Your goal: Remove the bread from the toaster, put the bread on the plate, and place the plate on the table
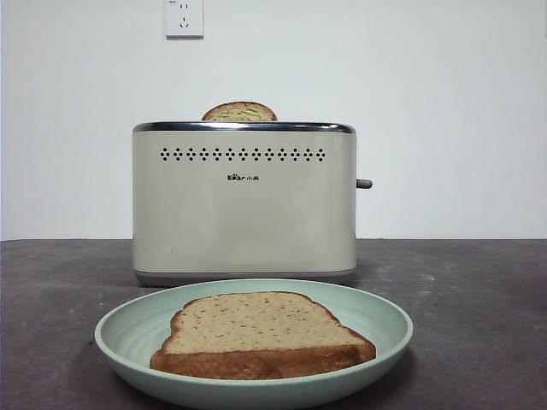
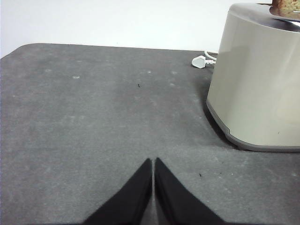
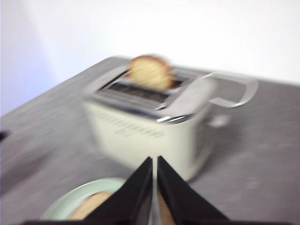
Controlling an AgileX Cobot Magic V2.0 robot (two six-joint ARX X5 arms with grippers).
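Note:
The bread [image 1: 261, 333] lies flat on the mint-green plate [image 1: 376, 337], which rests on the table [image 1: 479, 290] in front of the cream toaster [image 1: 244, 201]. A second slice [image 1: 239, 111] shows only its rounded brown top in a toaster slot. My left gripper [image 2: 153, 161] is shut and empty, low over the table [image 2: 93, 117] beside the toaster [image 2: 258, 84]. My right gripper [image 3: 154, 161] is shut and empty, above the plate [image 3: 70, 204] and bread [image 3: 91, 206], facing the toaster [image 3: 150, 126]; this view is blurred. Neither gripper shows in the front view.
A white plug [image 2: 200, 61] and cord lie on the table behind the toaster. The toaster's lever knob [image 1: 364, 183] sticks out on its right side. A white wall with a socket [image 1: 184, 17] stands behind.

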